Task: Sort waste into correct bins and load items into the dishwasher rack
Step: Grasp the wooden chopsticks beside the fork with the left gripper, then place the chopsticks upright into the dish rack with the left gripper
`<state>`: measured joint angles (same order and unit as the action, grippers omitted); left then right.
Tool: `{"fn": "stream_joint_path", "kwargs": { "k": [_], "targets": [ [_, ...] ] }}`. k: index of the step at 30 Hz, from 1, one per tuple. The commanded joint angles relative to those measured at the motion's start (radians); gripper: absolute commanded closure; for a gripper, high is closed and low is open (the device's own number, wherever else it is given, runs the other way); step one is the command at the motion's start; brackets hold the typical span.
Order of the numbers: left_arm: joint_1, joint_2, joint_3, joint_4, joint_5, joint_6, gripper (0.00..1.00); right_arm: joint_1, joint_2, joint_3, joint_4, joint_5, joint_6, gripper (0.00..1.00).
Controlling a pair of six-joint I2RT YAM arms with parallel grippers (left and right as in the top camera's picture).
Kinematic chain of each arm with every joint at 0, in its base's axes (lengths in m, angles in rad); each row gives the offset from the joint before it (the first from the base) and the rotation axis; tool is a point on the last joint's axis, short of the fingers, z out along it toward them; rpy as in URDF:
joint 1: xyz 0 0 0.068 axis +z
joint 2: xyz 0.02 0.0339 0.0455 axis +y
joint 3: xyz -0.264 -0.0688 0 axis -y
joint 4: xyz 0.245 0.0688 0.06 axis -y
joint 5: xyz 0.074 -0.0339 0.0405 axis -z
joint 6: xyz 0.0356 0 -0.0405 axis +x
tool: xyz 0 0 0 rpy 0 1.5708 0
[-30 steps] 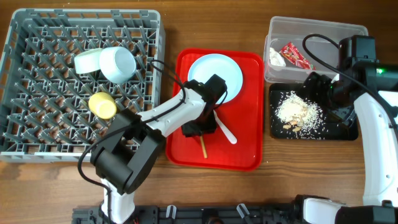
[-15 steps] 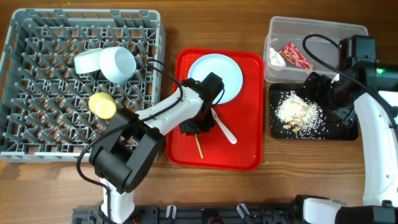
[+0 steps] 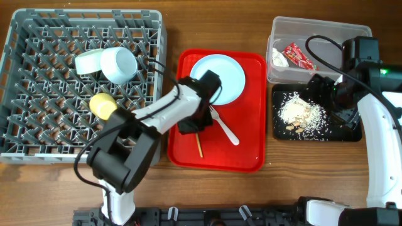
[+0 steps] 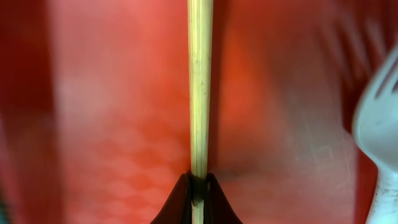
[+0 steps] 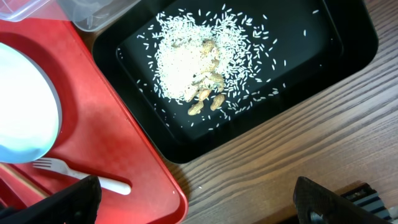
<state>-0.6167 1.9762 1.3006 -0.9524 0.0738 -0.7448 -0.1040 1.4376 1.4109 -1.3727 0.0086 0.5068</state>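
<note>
Pinched at the tips of the left gripper (image 4: 199, 186), the thin stick (image 4: 200, 81) may swivel or slip when lifted; the right gripper (image 5: 199, 208) hangs spread.

Stick (image 3: 199, 145), fork (image 3: 225, 127), plate (image 3: 229, 75) on tray (image 3: 251, 157)

The left arm (image 3: 164, 112) is a white tubular link set between bulky black joint housings (image 3: 122, 160), with a thin black cable (image 3: 164, 69) looping alongside. The left gripper (image 4: 198, 198) has matte black fingers that taper to narrow tips. The right arm (image 3: 380, 147) is also white with black housings, one showing a small green light (image 3: 381, 71), and a black cable (image 3: 321, 36) arcs off it. The right gripper (image 5: 196, 193) has blocky black fingers (image 5: 71, 200).
</note>
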Motion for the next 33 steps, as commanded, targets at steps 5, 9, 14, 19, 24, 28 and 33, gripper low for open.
{"fn": "stream_joint_path", "kwargs": {
  "k": [5, 9, 14, 19, 24, 28, 33],
  "targets": [
    [0.124, -0.253, 0.063, -0.004, -0.023, 0.286, 0.96, 0.0, -0.005, 0.015, -0.001, 0.018, -0.01, 0.0],
    [0.189, -0.372, 0.071, -0.005, -0.054, 0.517, 0.96, 0.0, -0.005, 0.015, -0.001, 0.018, -0.01, 0.0],
    [0.293, -0.439, 0.071, -0.002, -0.091, 0.747, 0.96, 0.0, -0.005, 0.015, -0.001, 0.018, -0.01, 0.0],
    [0.377, -0.423, 0.071, 0.006, -0.091, 0.861, 0.96, 0.0, -0.005, 0.015, -0.001, 0.018, -0.01, 0.0],
    [0.413, -0.381, 0.071, 0.025, -0.09, 0.861, 0.96, 0.0, -0.005, 0.015, -0.001, 0.018, -0.01, 0.0],
    [0.414, -0.329, 0.071, 0.034, -0.091, 0.861, 0.96, 0.0, -0.005, 0.015, -0.002, 0.018, -0.01, 0.0],
    [0.414, -0.277, 0.071, 0.054, -0.092, 0.861, 0.88, 0.0, -0.005, 0.015, -0.002, 0.018, -0.01, 0.0]
  ]
}}
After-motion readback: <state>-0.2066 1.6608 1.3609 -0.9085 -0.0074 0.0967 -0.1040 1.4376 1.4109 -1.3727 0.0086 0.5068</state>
